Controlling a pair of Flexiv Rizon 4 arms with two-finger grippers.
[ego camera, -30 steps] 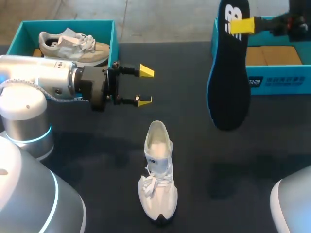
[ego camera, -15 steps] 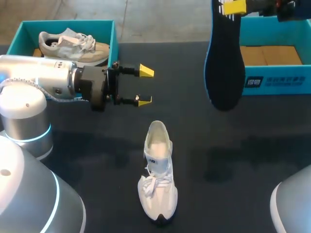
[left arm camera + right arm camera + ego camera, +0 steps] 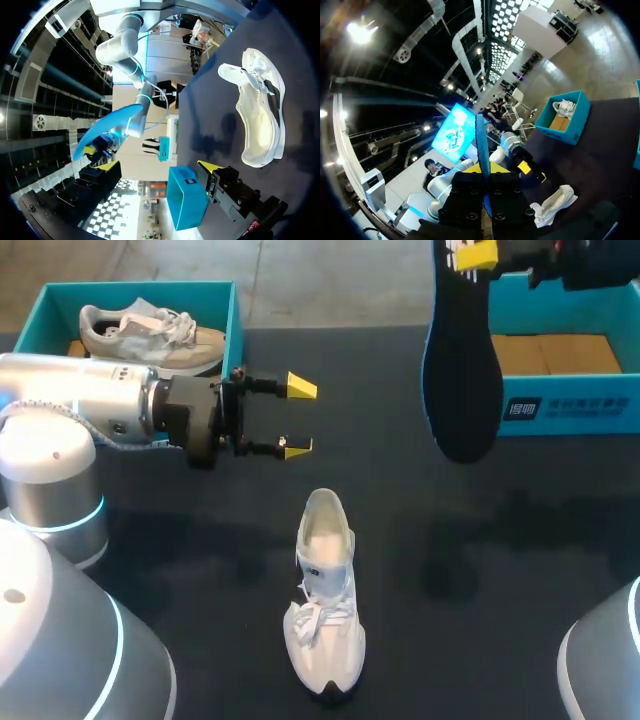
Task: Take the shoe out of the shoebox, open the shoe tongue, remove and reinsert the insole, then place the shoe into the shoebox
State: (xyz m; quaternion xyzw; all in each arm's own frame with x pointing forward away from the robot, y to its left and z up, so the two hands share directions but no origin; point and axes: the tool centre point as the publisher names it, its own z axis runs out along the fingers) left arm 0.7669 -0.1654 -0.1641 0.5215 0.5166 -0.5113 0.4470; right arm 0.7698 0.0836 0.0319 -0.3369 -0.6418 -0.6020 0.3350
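Note:
A white shoe point(image 3: 325, 610) lies on the black table with its tongue pulled open; in the left wrist view the white shoe point(image 3: 257, 120) is ahead of the fingers. High at the back right, my right gripper point(image 3: 478, 254) is shut on the heel end of a black insole point(image 3: 462, 370) that hangs toe down. Between its own fingers point(image 3: 484, 172) the insole point(image 3: 481, 142) shows edge-on. My left gripper point(image 3: 298, 418) stands open and empty, left of and behind the shoe. From the left wrist, the insole's blue underside point(image 3: 107, 130) is visible.
The teal shoebox point(image 3: 565, 410) stands at the back right, behind the hanging insole. A second teal box point(image 3: 235, 315) at the back left holds a grey and beige shoe point(image 3: 150, 332). My left arm's silver body fills the table's left side.
My right arm has moved the insole farther back and slightly to the left. The left arm and the white shoe have not moved.

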